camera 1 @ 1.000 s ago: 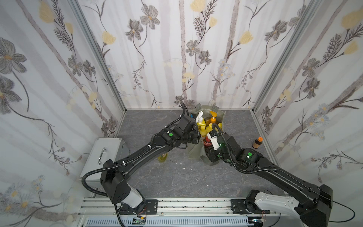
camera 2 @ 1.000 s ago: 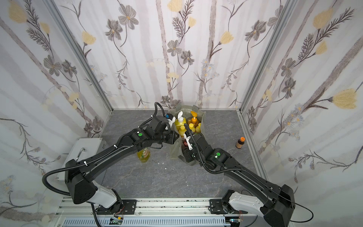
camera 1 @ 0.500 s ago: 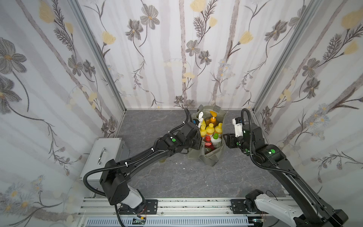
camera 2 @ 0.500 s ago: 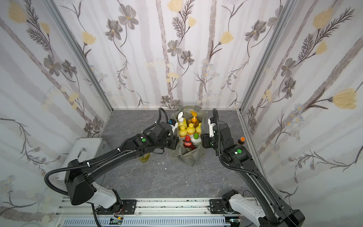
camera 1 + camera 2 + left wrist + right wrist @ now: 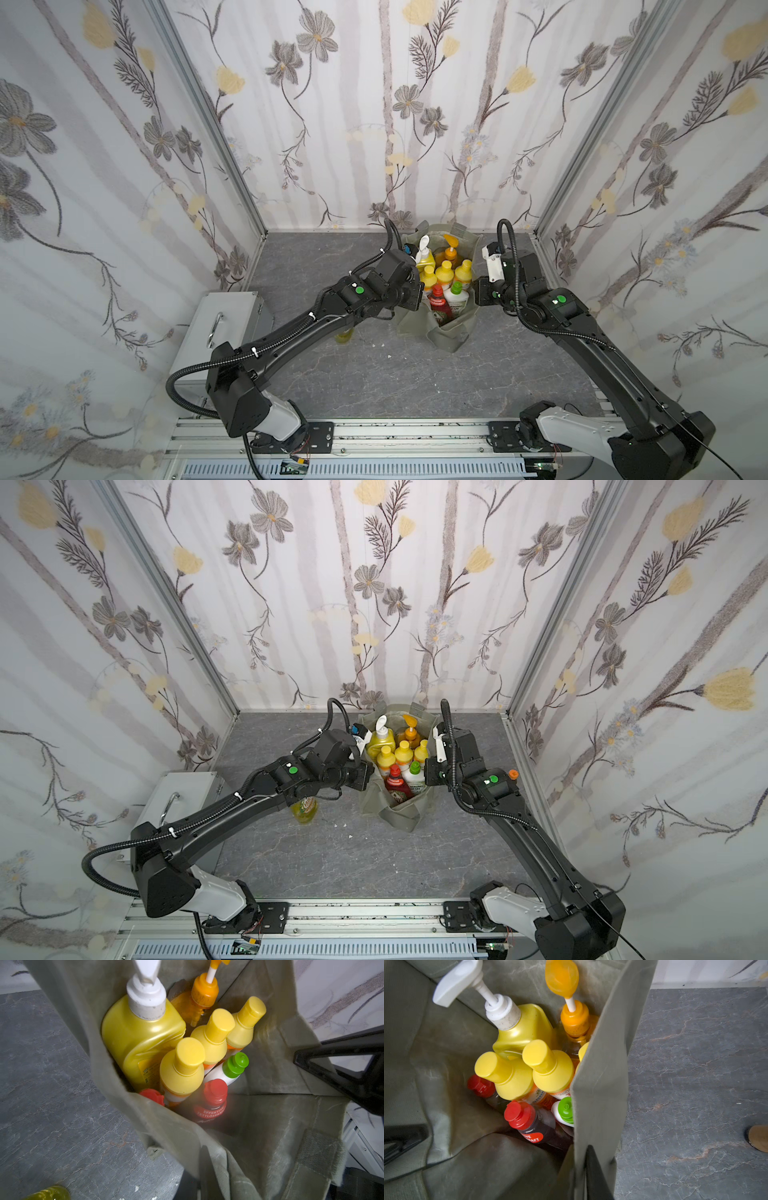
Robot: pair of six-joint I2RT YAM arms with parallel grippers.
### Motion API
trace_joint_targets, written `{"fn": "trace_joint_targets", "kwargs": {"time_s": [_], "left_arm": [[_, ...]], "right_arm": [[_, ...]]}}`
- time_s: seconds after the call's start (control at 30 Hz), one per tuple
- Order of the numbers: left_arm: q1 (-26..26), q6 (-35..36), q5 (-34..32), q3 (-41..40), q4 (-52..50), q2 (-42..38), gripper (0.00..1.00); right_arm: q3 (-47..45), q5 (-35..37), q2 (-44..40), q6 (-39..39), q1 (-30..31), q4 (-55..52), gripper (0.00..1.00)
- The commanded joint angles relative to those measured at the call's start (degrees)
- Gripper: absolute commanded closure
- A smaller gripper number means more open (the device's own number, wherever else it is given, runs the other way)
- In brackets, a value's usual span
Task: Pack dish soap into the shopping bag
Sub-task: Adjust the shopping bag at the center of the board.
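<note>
Between the two grippers sits the shopping bag [image 5: 451, 338], top open, standing on the grey floor [image 5: 374, 374]. The left gripper [image 5: 199, 1169] is pressed together on the bag wall on its side, with the cloth pinched between its fingers. The right gripper [image 5: 583, 1159] is clamped on the opposite wall the same way (we only see one black finger there, on the outside of the cloth; the other is hidden behind it).

Most of the soap is already in the bag. Just past the left gripper, against the wall it pinches, stands the yellow pump bottle [image 5: 143, 1039] with its white pump. The orange pump bottle [image 5: 202, 999] is beside it, farther from that gripper. Towards the middle we count three yellow-capped bottles [image 5: 187, 1064] packed against each other. A green-capped bottle [image 5: 232, 1068] is tilted in next to them, on the right gripper's side. Two red-capped bottles [image 5: 214, 1095] sit lowest, one of them tucked right under the left gripper's wall.

Two bottles are outside the bag. A yellow-green bottle [image 5: 304, 808] sits on the floor behind the left gripper, under that arm, near the bag but not touching it. An orange-capped bottle [image 5: 513, 774] peeks out behind the right gripper, on the far side of that arm from the bag. The metal box [image 5: 224, 316] is well back along the left arm.
</note>
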Motion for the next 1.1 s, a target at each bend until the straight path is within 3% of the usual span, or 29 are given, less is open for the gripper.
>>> {"fn": "trace_joint_targets", "kwargs": {"time_s": [0.0, 0.97, 1.0, 1.07], "left_arm": [[1.33, 1.79, 0.57, 1.43, -1.14, -0.52, 1.0], [8.37, 3.84, 8.8, 8.09, 0.26, -2.23, 1.0], [8.37, 3.73, 9.29, 7.96, 0.19, -2.13, 1.0], [8.37, 3.48, 10.63, 7.5, -0.36, -1.85, 1.0]], "right_arm": [[2.23, 1.03, -0.11, -0.83, -1.04, 1.29, 0.97], [16.34, -5.18, 7.07, -3.11, -8.33, 2.39, 1.0], [16.32, -5.39, 6.91, -3.2, -8.37, 2.06, 0.98], [16.3, -6.17, 6.09, -3.84, -8.25, 1.0, 0.84]]}}
